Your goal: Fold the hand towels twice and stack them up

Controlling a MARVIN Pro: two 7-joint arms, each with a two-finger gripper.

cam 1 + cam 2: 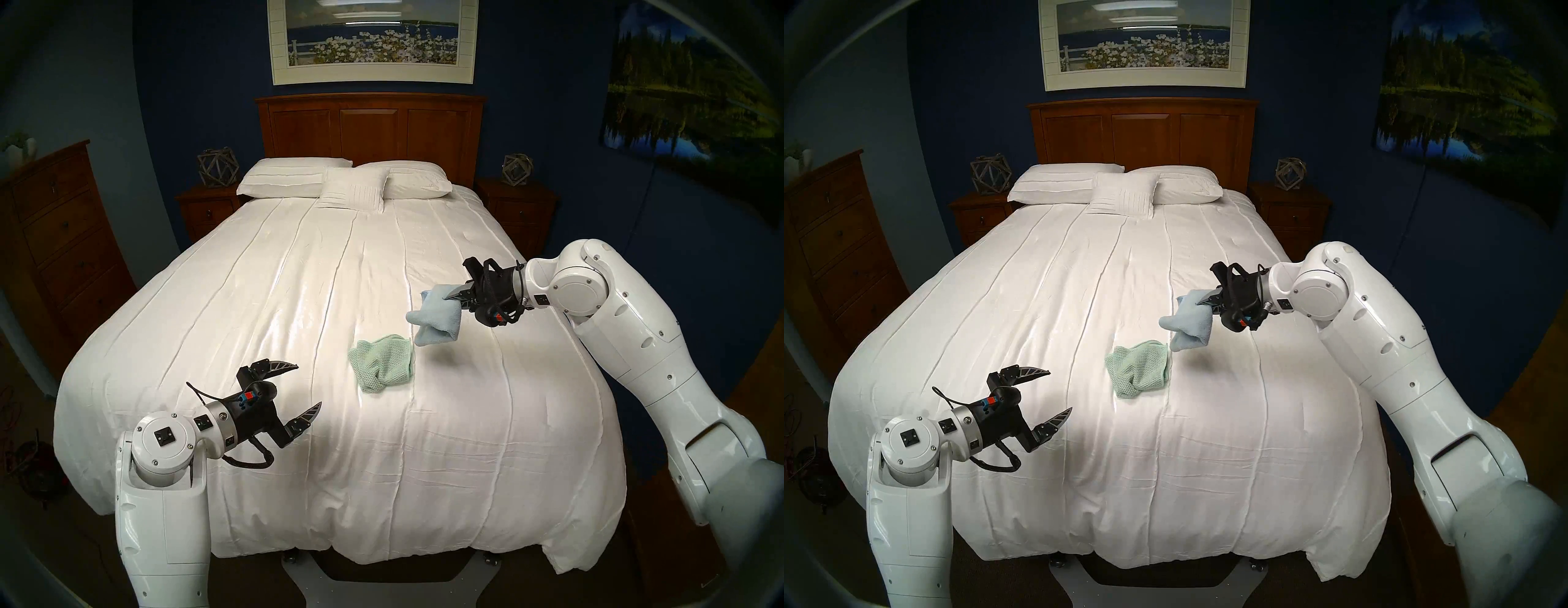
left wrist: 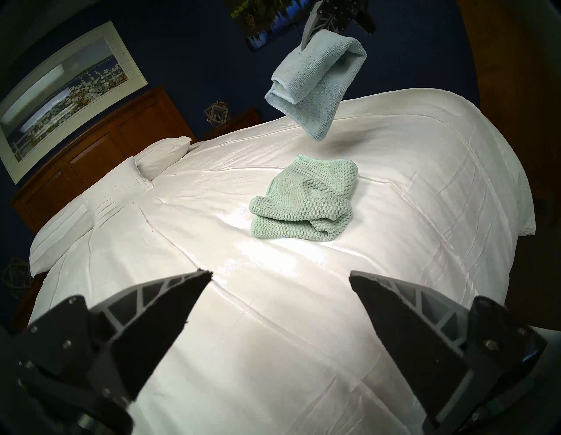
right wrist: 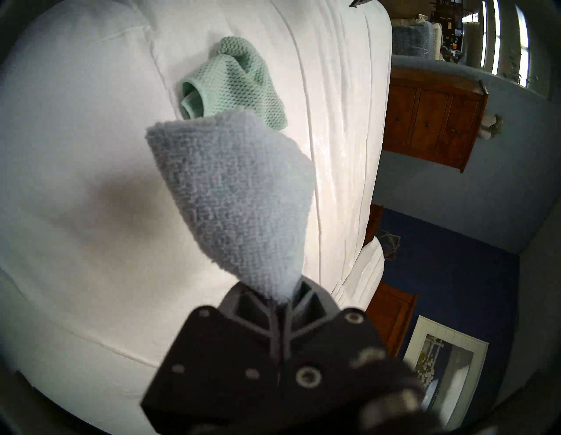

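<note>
My right gripper [image 1: 450, 295] is shut on the light blue plush towel [image 1: 437, 318] and holds it bunched in the air above the bed; it also shows in the left wrist view [image 2: 315, 85] and the right wrist view [image 3: 236, 194]. The mint green waffle-weave towel [image 1: 382, 361] lies crumpled on the white bedspread [image 1: 297, 297] just left of and below the blue one, also seen in the left wrist view [image 2: 303, 203] and the right wrist view [image 3: 239, 82]. My left gripper [image 1: 307, 388] is open and empty, low over the bed's near left part.
Pillows [image 1: 339, 182] lie at the head of the bed by the wooden headboard [image 1: 369, 127]. Nightstands [image 1: 208, 212] stand on both sides, and a wooden dresser [image 1: 55, 229] stands at the far left. The bed's foot edge is close to my base.
</note>
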